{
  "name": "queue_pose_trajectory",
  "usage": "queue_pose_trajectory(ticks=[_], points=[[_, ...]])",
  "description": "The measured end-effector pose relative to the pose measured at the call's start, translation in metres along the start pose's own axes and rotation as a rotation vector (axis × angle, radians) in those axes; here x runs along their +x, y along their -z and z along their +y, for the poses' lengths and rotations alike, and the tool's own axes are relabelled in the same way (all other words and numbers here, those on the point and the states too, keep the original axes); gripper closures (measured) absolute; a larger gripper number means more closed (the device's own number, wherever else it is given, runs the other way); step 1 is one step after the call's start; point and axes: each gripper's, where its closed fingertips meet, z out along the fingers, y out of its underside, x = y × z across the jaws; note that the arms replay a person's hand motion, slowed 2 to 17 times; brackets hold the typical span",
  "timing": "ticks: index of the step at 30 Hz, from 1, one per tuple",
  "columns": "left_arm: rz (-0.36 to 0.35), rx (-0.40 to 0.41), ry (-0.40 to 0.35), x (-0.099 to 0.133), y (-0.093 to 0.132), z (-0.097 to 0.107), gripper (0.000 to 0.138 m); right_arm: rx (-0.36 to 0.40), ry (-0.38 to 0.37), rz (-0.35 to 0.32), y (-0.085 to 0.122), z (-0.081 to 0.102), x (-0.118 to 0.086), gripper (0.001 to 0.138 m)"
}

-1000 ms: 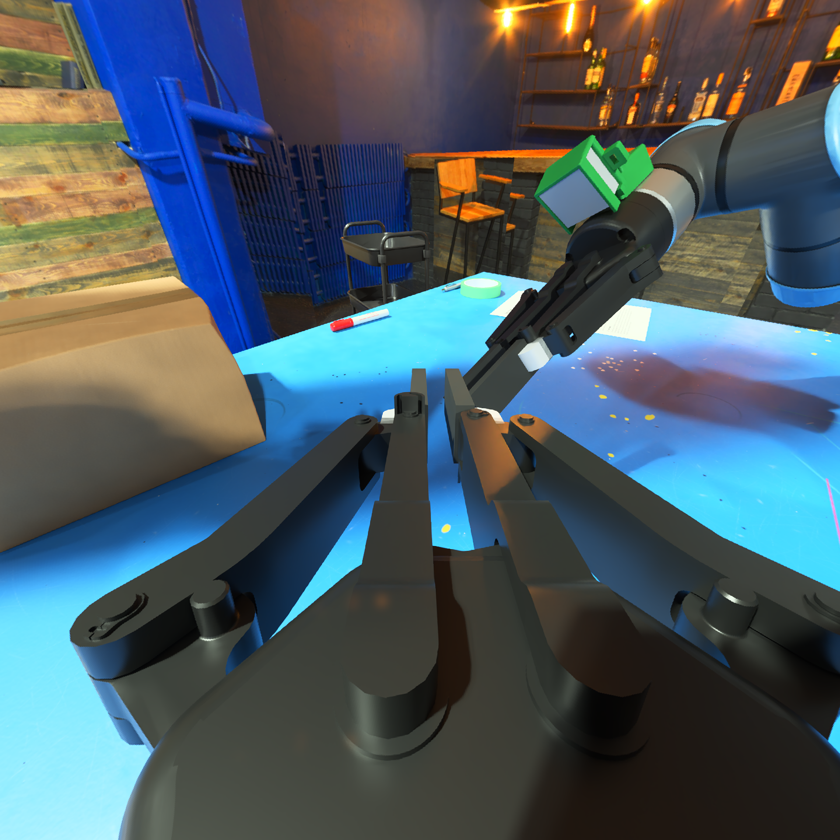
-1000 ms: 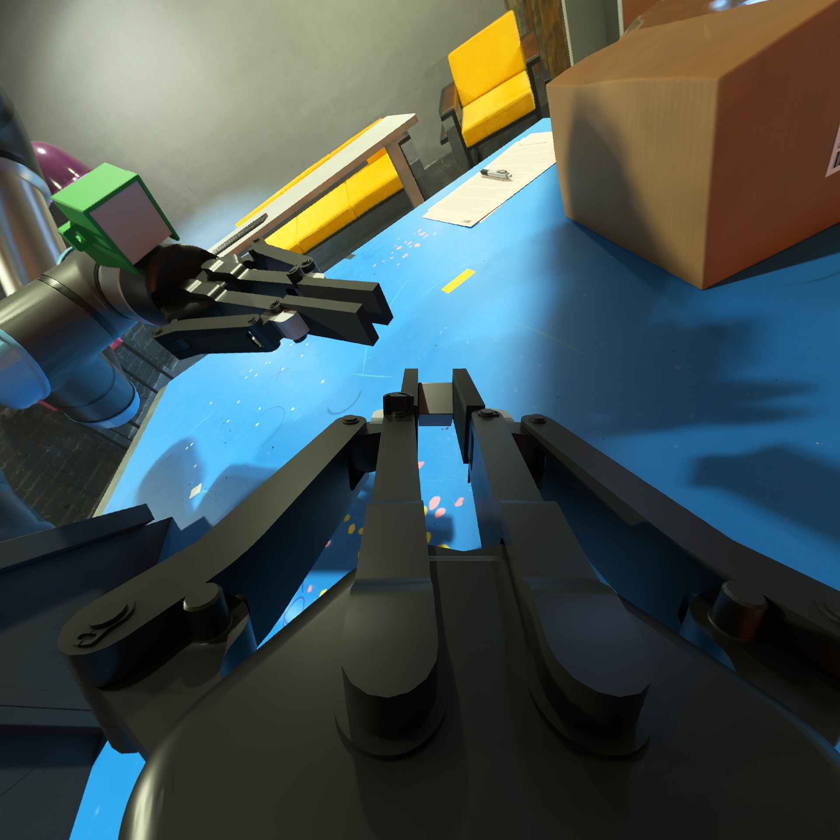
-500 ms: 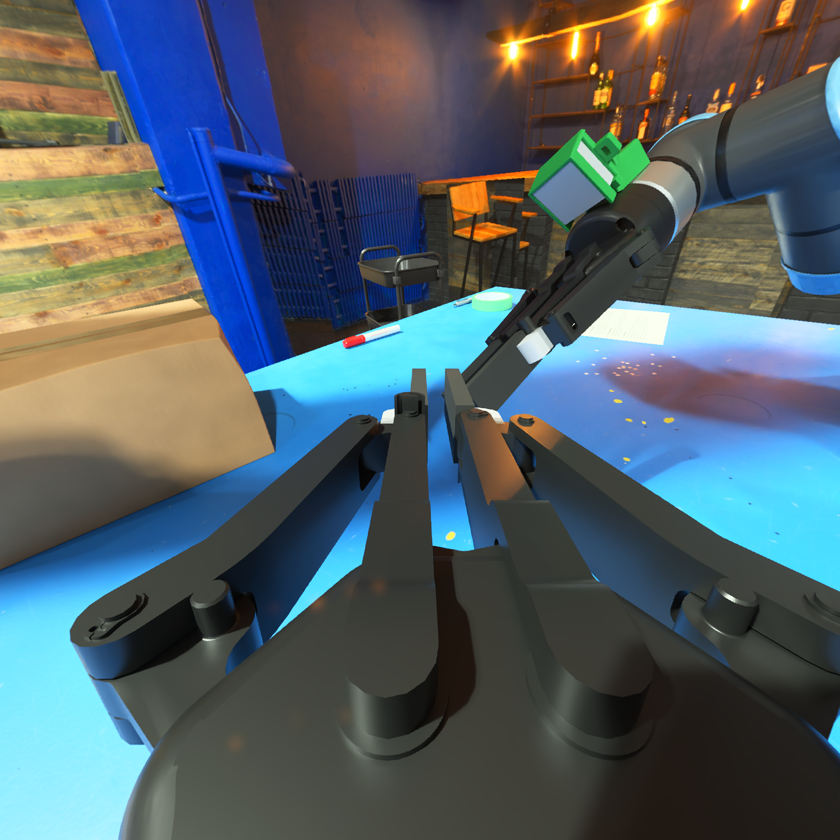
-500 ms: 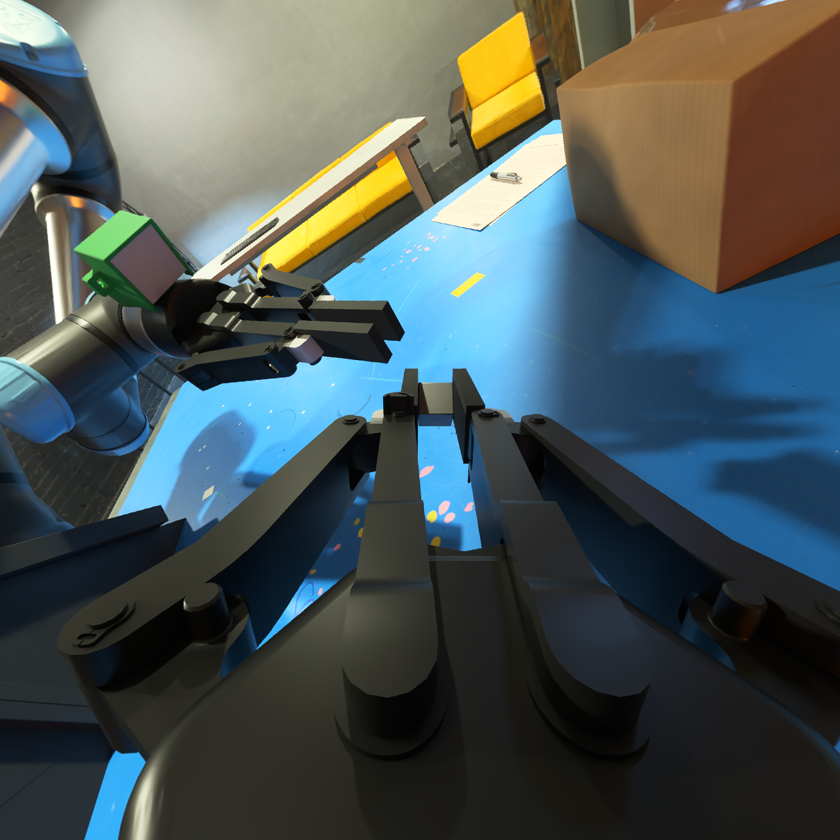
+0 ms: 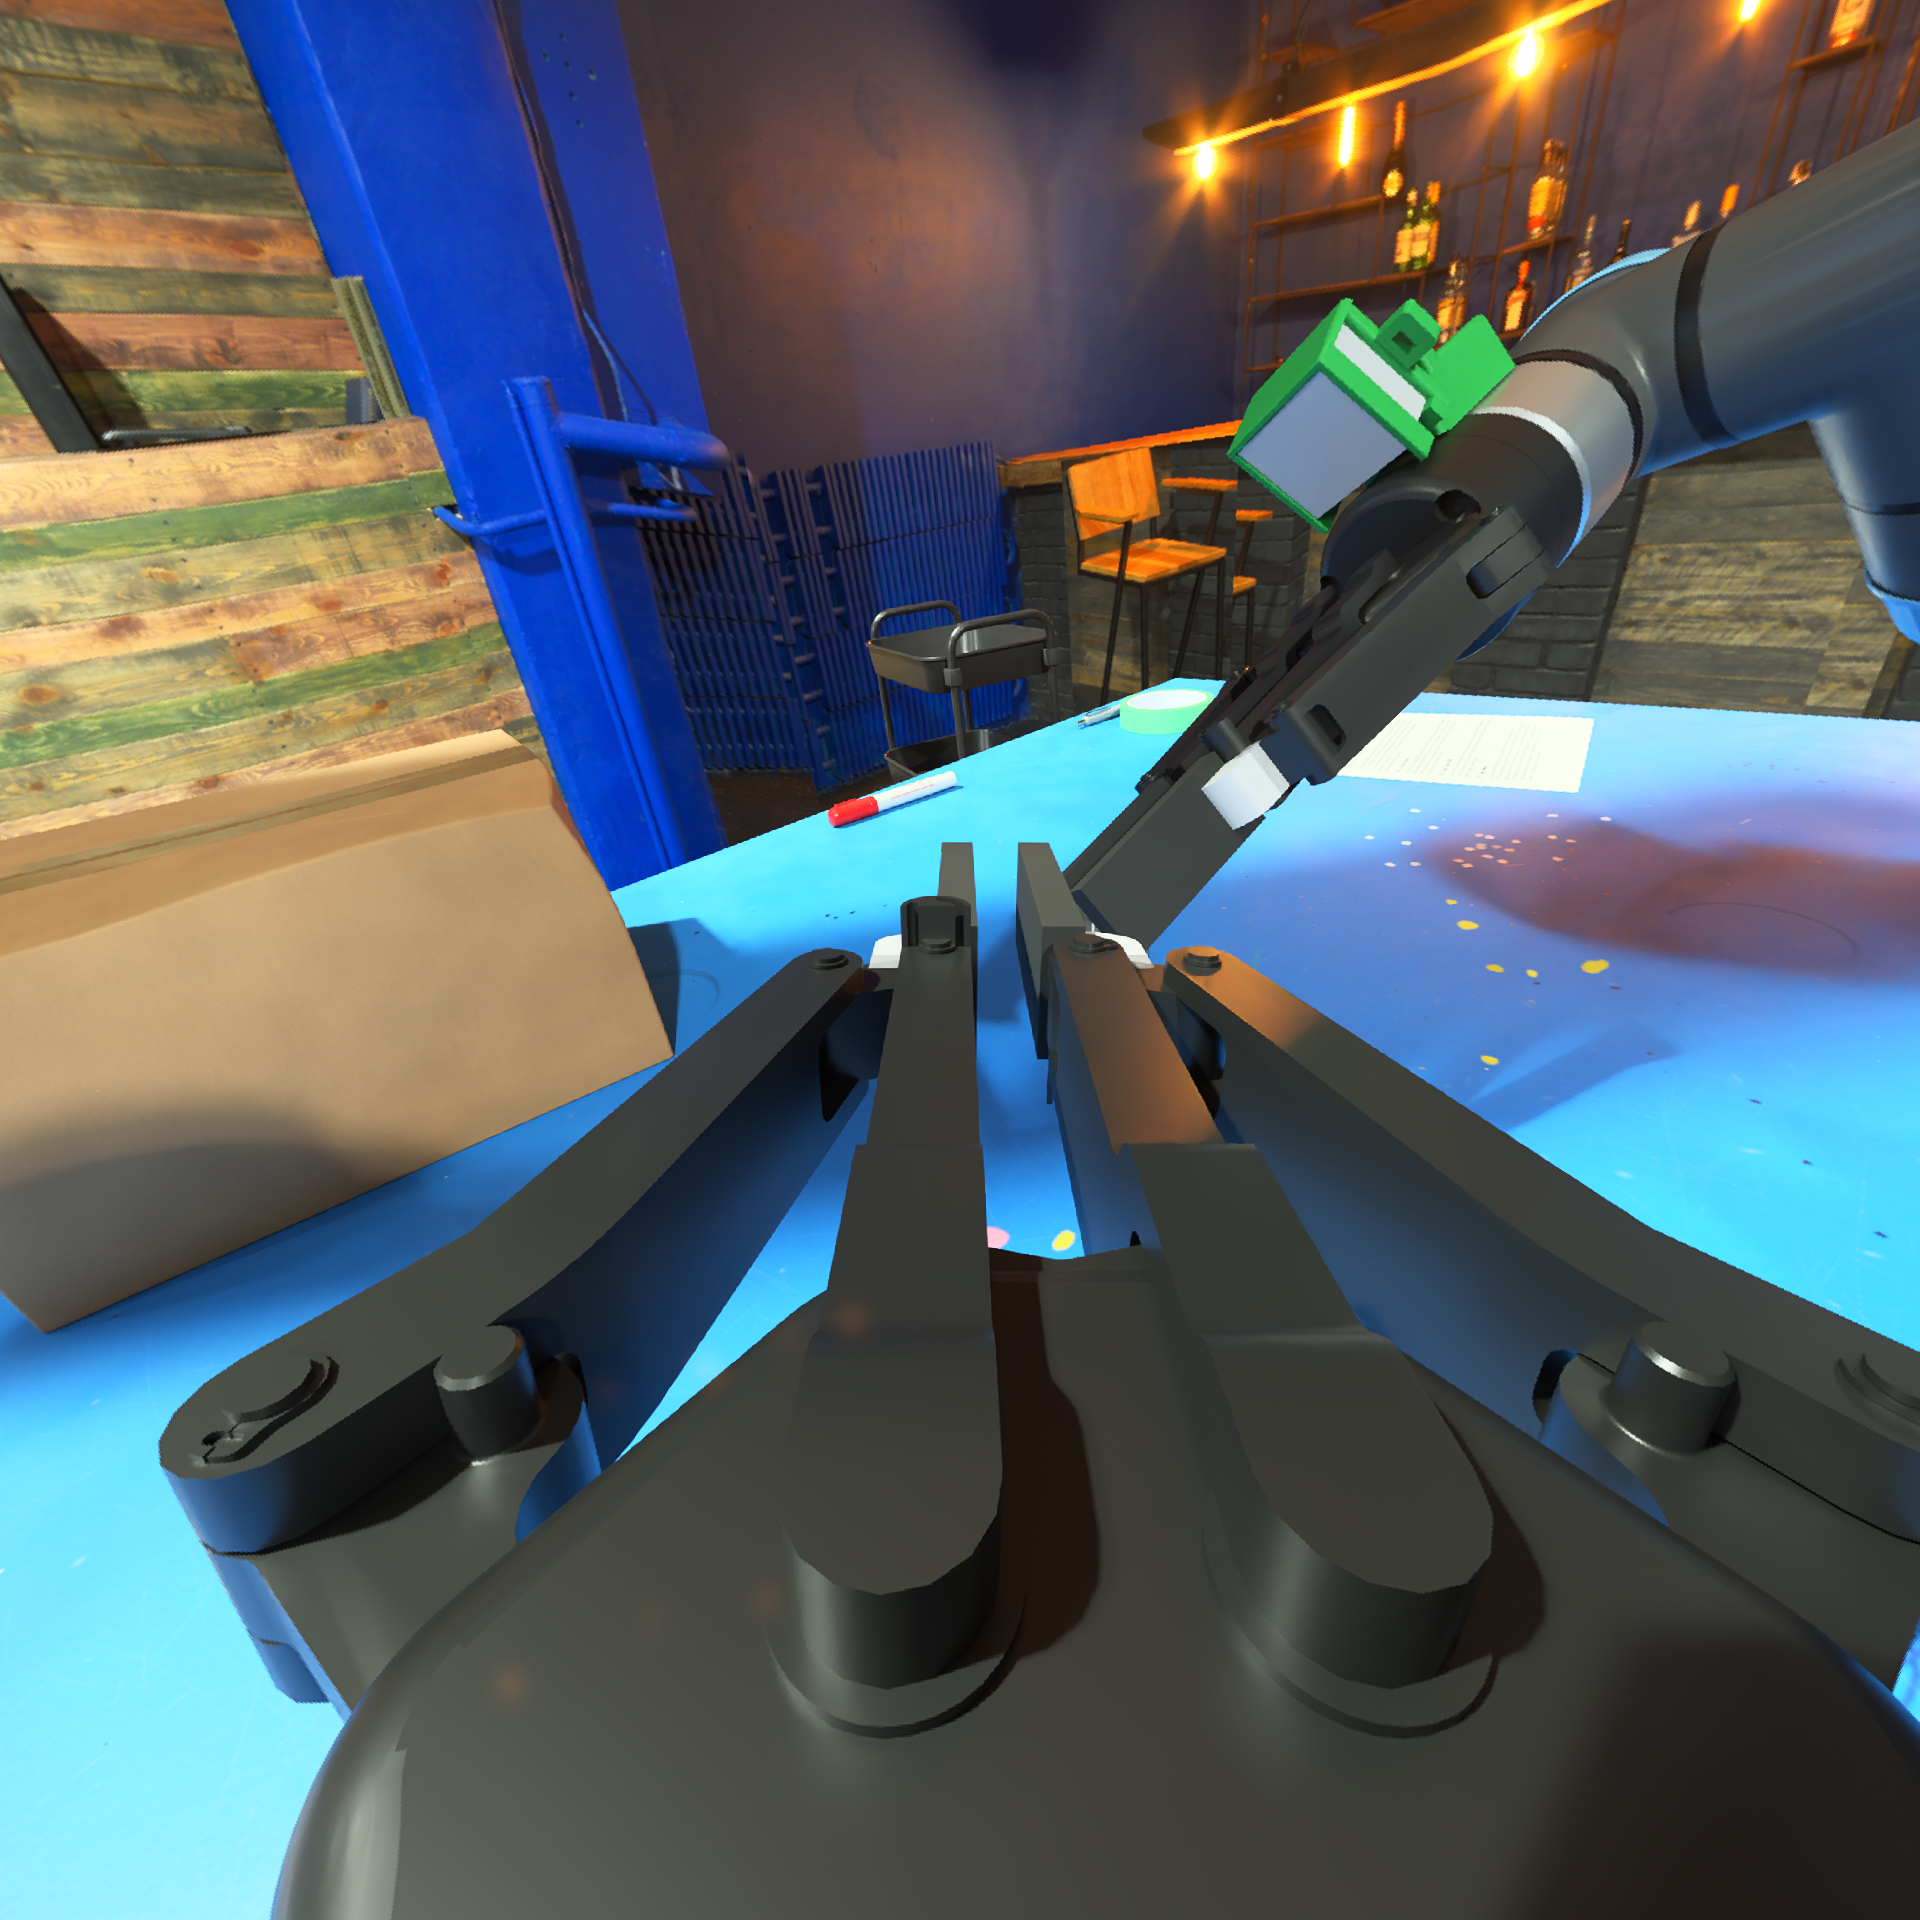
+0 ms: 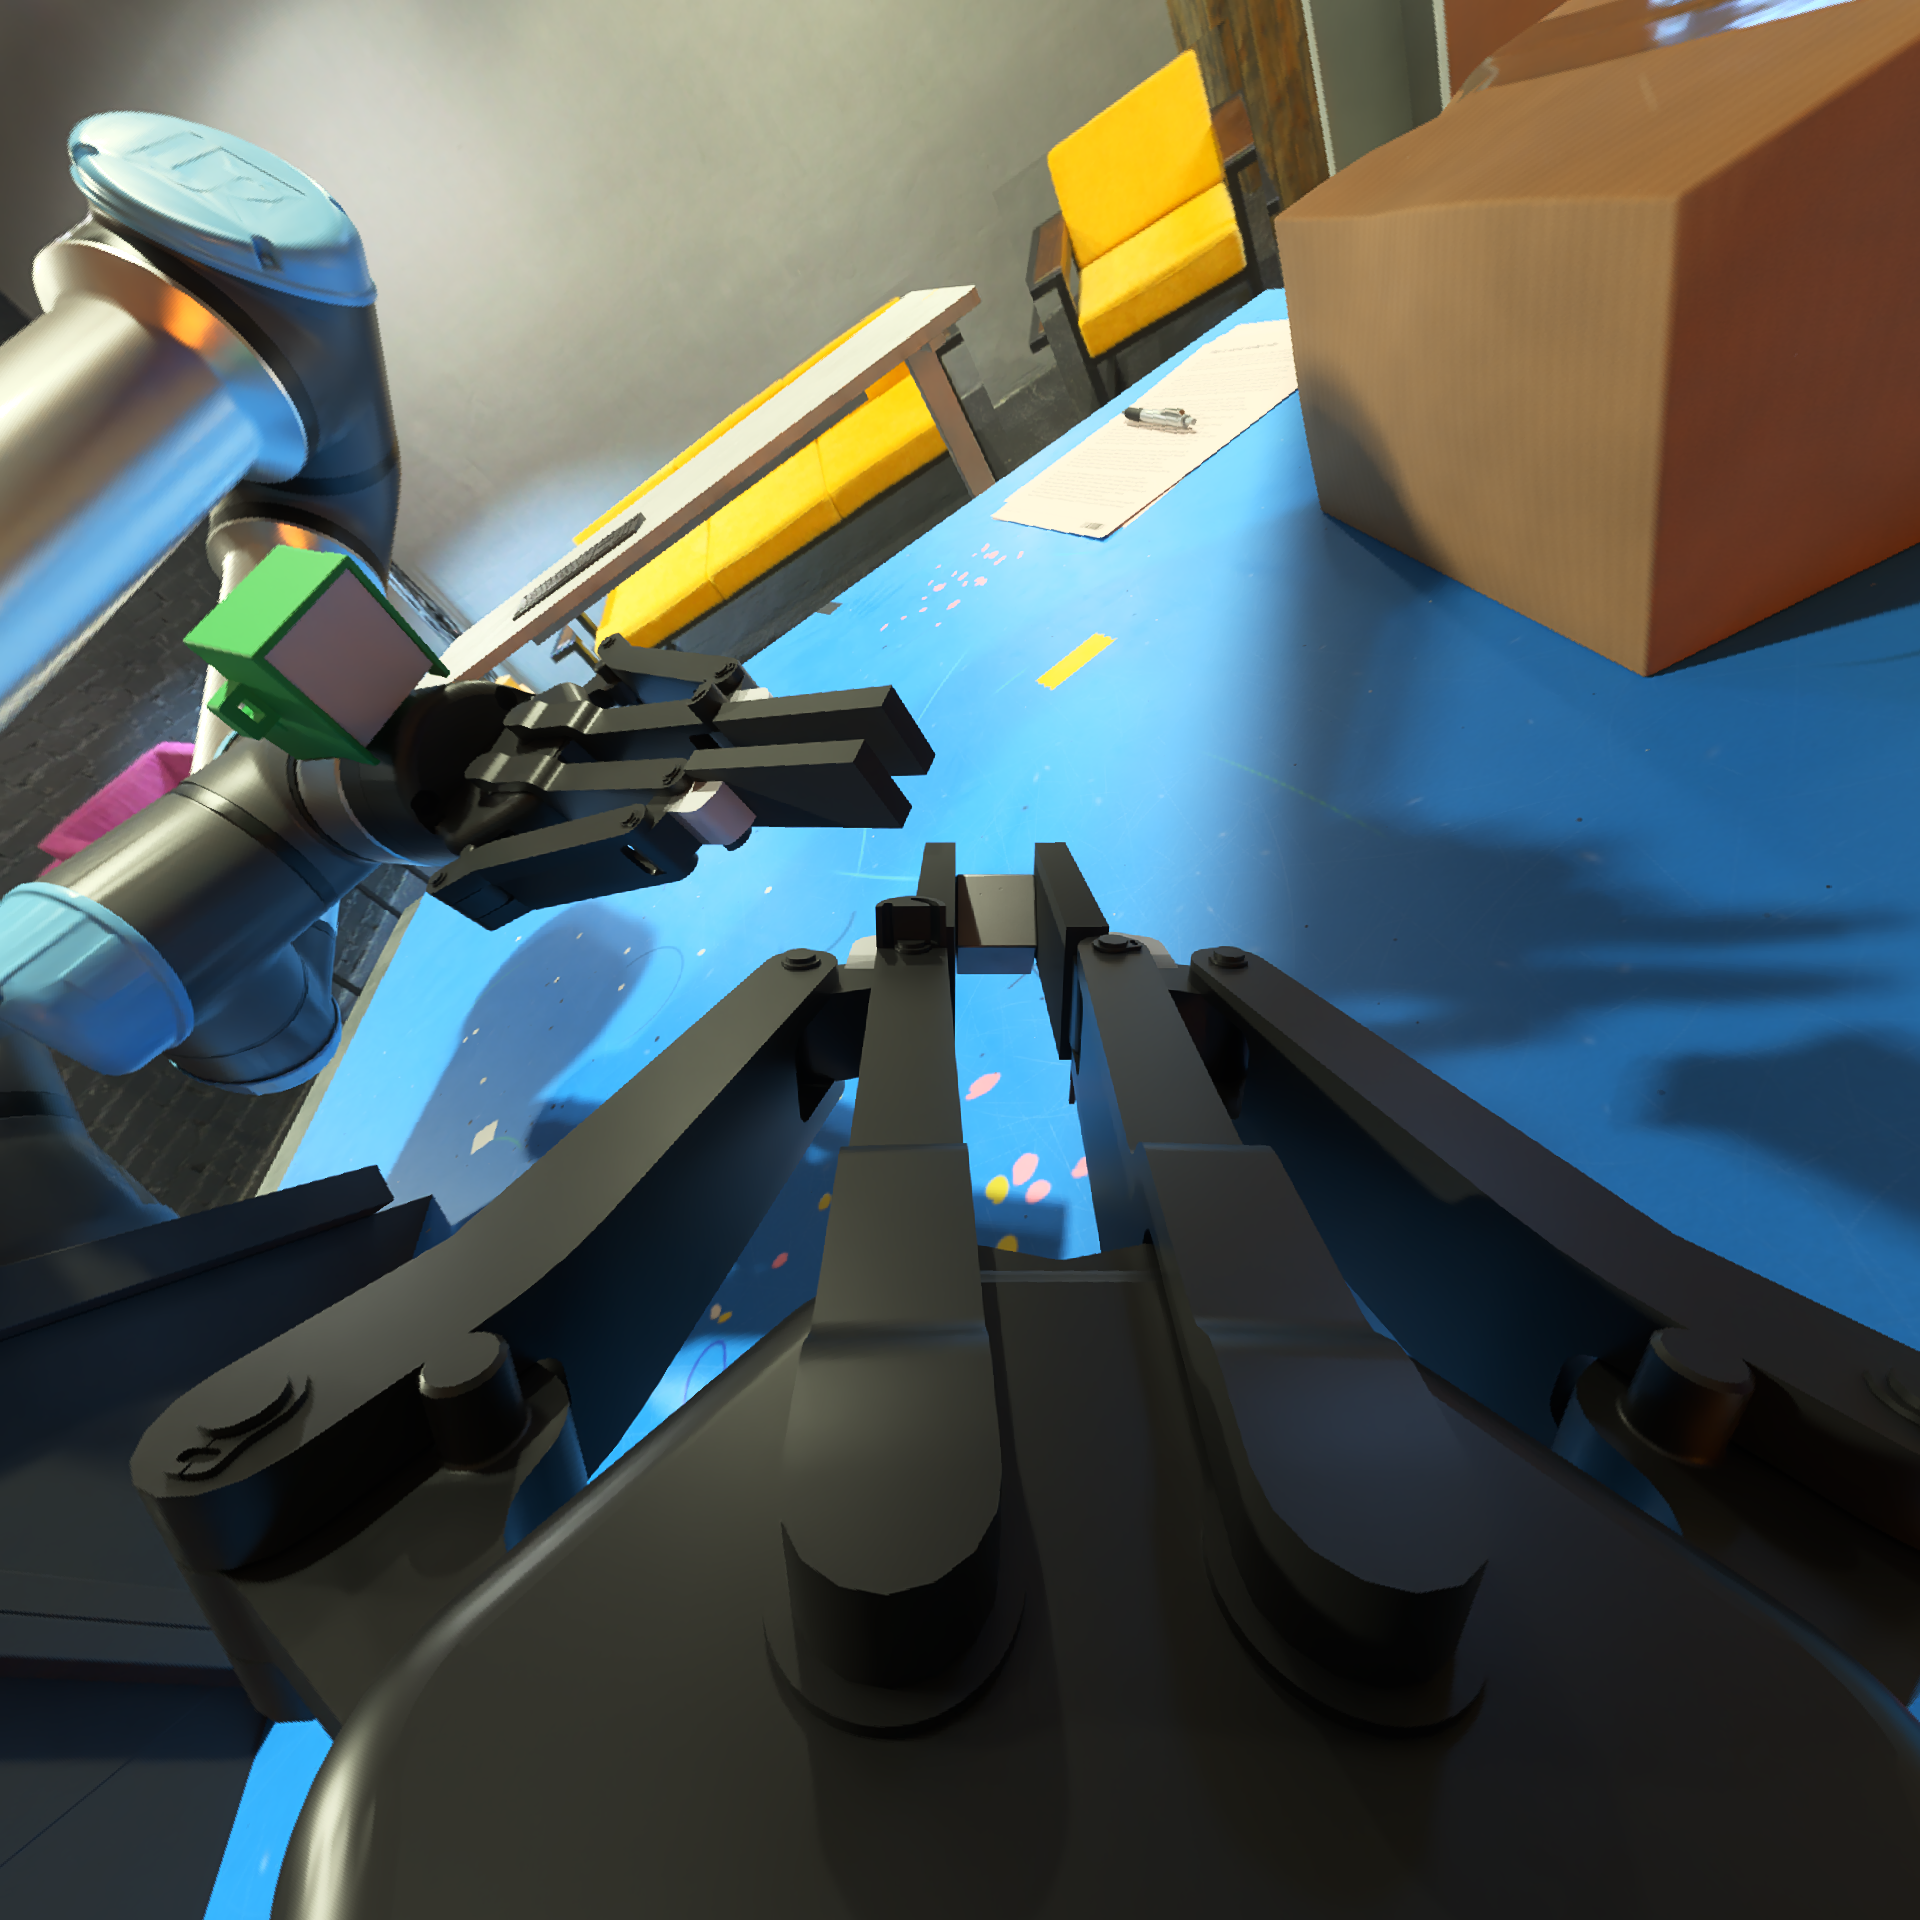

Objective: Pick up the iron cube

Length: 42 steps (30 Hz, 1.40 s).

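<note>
The iron cube [image 6: 995, 911] is a small dull grey-brown block with flat faces and square edges, its near face in shadow. It sits clamped between the fingertips of the right end effector [image 6: 995, 896], raised clear of the blue counter [image 6: 1455, 883], with counter surface showing below it between the fingers.

Around it, largest first. The counter spreads under both arms, speckled with small pink and yellow paint spots and crossed by dark arm shadows. A large brown cardboard box [image 6: 1621, 343] stands on it, well apart from the cube on the far right of the right wrist view; in the left wrist view the same box [image 5: 281, 997] fills the left side. The left arm reaches in from the left of the right wrist view, carrying a green camera block [image 6: 312, 644] at its wrist. Its left end effector [image 6: 899, 758] has its fingers drawn nearly together around nothing, tips just beside the cube and slightly above it, apart from it. In the left wrist view a narrow gap shows between those fingers [image 5: 995, 883], counter behind it.

Smaller things lie far off: a white paper sheet [image 6: 1153, 447] with a pen [image 6: 1158, 418] on it, a second sheet [image 5: 1475, 750], a pale green tape roll [image 5: 1162, 712], a red-capped marker [image 5: 891, 798], and a yellow strip [image 6: 1075, 661].
</note>
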Motion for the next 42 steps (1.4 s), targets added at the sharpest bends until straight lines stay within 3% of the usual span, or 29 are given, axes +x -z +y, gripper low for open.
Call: queue_pose_trajectory(ticks=[42], points=[[-0.033, 0.023, -0.023, 0.002, 0.003, 0.013, 0.127, 0.072, -0.061, -0.057, 0.001, -0.007, -0.003, 0.119]])
